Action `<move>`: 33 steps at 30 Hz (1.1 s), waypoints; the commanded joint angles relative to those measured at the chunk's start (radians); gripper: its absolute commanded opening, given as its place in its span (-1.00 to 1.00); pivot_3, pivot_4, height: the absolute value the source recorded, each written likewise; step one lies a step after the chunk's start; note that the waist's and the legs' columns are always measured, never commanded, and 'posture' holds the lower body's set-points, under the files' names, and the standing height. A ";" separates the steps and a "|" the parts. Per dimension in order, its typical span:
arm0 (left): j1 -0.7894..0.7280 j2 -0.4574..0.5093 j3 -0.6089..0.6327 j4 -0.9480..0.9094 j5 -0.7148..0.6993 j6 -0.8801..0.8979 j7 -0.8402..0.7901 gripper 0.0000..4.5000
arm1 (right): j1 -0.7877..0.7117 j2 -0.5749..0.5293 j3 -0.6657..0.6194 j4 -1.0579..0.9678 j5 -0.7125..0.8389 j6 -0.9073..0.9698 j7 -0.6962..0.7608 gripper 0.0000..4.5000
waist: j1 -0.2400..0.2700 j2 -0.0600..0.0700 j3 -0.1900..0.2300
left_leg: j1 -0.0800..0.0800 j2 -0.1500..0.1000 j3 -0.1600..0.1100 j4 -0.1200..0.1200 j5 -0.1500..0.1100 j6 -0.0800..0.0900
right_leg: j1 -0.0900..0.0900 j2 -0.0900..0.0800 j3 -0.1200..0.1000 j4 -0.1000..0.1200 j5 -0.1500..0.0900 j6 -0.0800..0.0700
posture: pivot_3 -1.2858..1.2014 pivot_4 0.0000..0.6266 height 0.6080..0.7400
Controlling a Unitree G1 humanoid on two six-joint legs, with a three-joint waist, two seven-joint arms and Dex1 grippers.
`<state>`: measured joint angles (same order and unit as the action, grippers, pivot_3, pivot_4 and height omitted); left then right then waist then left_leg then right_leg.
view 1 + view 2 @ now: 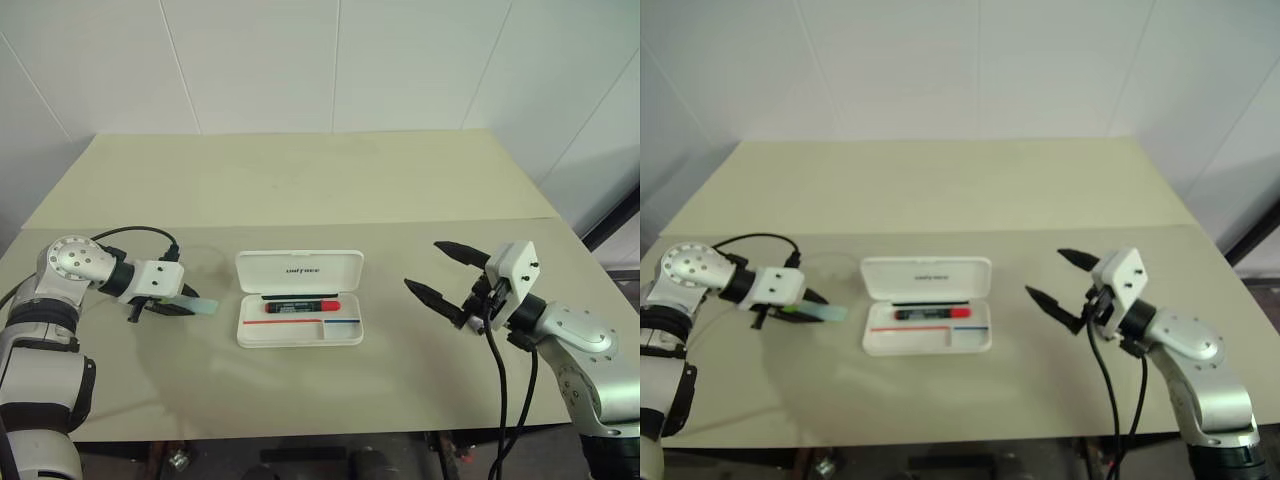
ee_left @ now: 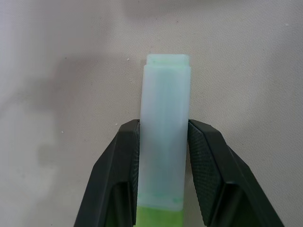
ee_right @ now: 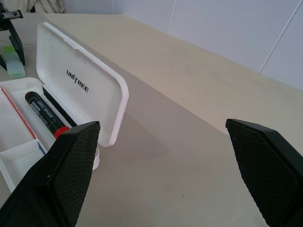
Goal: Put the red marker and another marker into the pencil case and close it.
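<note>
From the head cameras, the pencil case (image 1: pixel 299 298) lay open on the table (image 1: pixel 300 190) between the two pincers, lid up at the back. The red marker (image 1: pixel 302 306) rested lengthwise in its tray, red cap toward the right pincer's side, above the red and blue stripe. The left pincer (image 1: pixel 172 304) sat just left of the case, its fingers closed on the green highlighter (image 1: pixel 199 305), whose pale mint end poked out toward the case. The right pincer (image 1: pixel 440 272) hung well to the case's right, fingers spread wide and empty.

In the left wrist view, both black fingers (image 2: pixel 118 161) pressed the highlighter's (image 2: pixel 164 142) sides, mint end beyond the tips, green end behind.

In the right wrist view, the open case (image 3: pixel 75 90) with the marker (image 3: pixel 45 116) lay ahead of the wide-spread fingers (image 3: pixel 66 165); the highlighter (image 3: pixel 14 64) showed beyond it.
</note>
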<state>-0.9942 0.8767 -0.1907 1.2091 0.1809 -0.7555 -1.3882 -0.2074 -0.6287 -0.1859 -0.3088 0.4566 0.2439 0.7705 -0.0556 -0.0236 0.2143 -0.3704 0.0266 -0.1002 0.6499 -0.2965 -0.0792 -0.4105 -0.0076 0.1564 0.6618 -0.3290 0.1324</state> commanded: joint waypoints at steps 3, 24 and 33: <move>0.027 -0.040 0.041 -0.012 -0.044 0.023 -0.006 -0.47 | -0.017 -0.016 -0.032 -0.035 0.018 0.004 -0.003 1.00 | 0.005 0.000 0.000 | 0.000 0.000 0.000 0.001 0.000 0.000 | 0.000 0.000 0.000 0.000 0.000 0.000 | 0.03 -0.52 1.00; 0.397 0.096 0.191 -0.758 -0.396 0.471 -0.134 -0.47 | 0.014 -0.166 -0.035 -0.080 0.105 0.048 0.221 1.00 | -0.001 0.000 0.000 | -0.001 0.001 0.000 -0.001 0.000 0.000 | -0.001 0.000 -0.001 -0.001 0.000 0.000 | 0.03 -0.52 1.00; 0.468 0.098 0.197 -1.009 -0.473 0.678 -0.107 -0.47 | 0.043 -0.218 -0.025 -0.124 0.136 0.084 0.298 1.00 | -0.001 -0.001 0.001 | -0.001 0.001 0.000 0.000 0.000 0.000 | 0.000 0.000 -0.001 -0.001 0.000 0.000 | 0.03 -0.52 1.00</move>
<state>-0.5270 0.9691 -0.0171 0.2525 -0.2572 -0.1042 -1.4984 -0.1671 -0.8294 -0.2013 -0.3918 0.5745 0.3290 1.0584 -0.0571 -0.0245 0.2148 -0.3712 0.0280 -0.1003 0.6494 -0.2965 -0.0793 -0.4106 -0.0074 0.1559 0.6604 -0.3290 0.1323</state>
